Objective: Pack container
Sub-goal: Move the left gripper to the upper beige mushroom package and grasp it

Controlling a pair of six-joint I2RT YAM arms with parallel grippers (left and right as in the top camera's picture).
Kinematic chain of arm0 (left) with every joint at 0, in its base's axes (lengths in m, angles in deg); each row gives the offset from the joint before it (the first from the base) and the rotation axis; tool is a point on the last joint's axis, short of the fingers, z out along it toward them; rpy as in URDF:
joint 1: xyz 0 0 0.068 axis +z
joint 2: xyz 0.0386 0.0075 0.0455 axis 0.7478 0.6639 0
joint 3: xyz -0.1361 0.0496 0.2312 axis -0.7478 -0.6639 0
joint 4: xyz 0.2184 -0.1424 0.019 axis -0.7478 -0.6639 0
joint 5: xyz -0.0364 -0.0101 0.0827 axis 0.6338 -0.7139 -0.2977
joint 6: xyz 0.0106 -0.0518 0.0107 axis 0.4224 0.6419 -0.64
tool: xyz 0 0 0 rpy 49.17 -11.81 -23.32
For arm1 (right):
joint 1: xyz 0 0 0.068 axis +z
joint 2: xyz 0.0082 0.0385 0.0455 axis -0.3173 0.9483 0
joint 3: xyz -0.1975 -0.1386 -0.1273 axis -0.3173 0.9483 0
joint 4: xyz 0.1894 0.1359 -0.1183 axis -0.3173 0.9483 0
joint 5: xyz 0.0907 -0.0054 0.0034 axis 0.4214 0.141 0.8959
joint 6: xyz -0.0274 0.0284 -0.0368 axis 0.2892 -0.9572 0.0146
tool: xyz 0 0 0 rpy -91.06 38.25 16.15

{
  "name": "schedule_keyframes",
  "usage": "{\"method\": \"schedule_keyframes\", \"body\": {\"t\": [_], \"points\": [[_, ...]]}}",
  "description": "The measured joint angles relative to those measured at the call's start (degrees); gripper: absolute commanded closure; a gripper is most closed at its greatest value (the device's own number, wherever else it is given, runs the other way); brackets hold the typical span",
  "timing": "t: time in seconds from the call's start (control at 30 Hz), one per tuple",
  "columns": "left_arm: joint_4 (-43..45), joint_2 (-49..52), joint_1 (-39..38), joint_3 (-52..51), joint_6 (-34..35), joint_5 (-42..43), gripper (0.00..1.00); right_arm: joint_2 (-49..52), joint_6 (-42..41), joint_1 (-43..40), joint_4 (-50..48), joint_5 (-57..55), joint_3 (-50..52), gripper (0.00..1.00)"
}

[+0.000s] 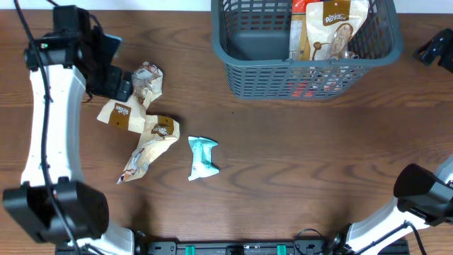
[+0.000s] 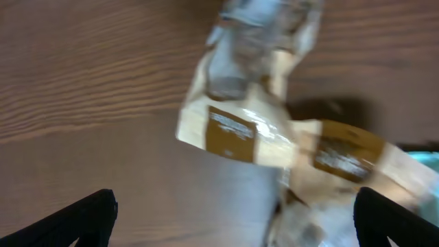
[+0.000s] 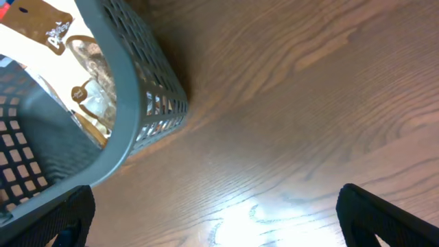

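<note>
The grey-blue slatted container (image 1: 233, 67) stands at the back of the table with cream and brown snack bags (image 1: 333, 28) inside; it also shows in the right wrist view (image 3: 130, 82). Two cream and brown snack packets (image 1: 141, 120) lie at the left, blurred in the left wrist view (image 2: 260, 130). A teal packet (image 1: 202, 157) lies beside them. My left gripper (image 1: 122, 86) is open just left of the top packet; its fingers show wide apart in the left wrist view (image 2: 233, 219). My right gripper (image 1: 433, 51) is open and empty, right of the container, over bare table (image 3: 212, 216).
The wooden table (image 1: 304, 163) spreads between the packets and the right arm. The left arm's white link (image 1: 49, 120) runs along the left edge. The right arm's base (image 1: 417, 188) is at the bottom right.
</note>
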Motion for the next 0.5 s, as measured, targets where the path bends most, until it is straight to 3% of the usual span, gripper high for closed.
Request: {"method": "schedule_keyframes", "body": {"t": [0.5], "points": [[6.4, 19.7, -1.4, -0.5, 0.0, -0.6, 0.01, 0.0, 0.0, 0.0, 0.0, 0.3, 0.0, 0.01]]}}
